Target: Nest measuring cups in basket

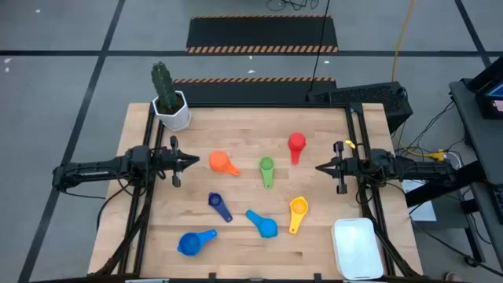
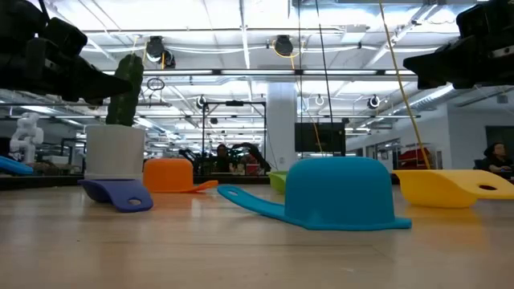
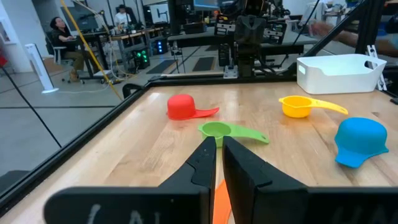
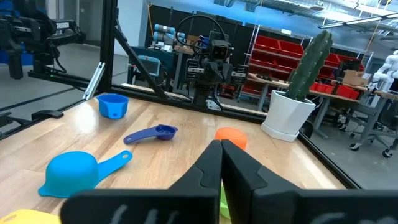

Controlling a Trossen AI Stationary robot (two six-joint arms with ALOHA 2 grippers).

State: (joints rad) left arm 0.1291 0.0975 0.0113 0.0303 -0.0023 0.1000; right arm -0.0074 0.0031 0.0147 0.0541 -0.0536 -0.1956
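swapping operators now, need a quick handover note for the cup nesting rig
Left hand: shut, empty, at the table's left edge.
Right hand: shut, empty, at the right edge.
Six cups loose on the table: orange, green, red, dark blue, yellow and light blue; another blue cup near the front left.
Basket: front right corner, empty.
Done: nothing. Left: all cups.

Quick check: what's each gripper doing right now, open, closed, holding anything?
Left gripper: closed, holding nothing, over the table's left side.
Right gripper: closed, holding nothing, over the table's right side.
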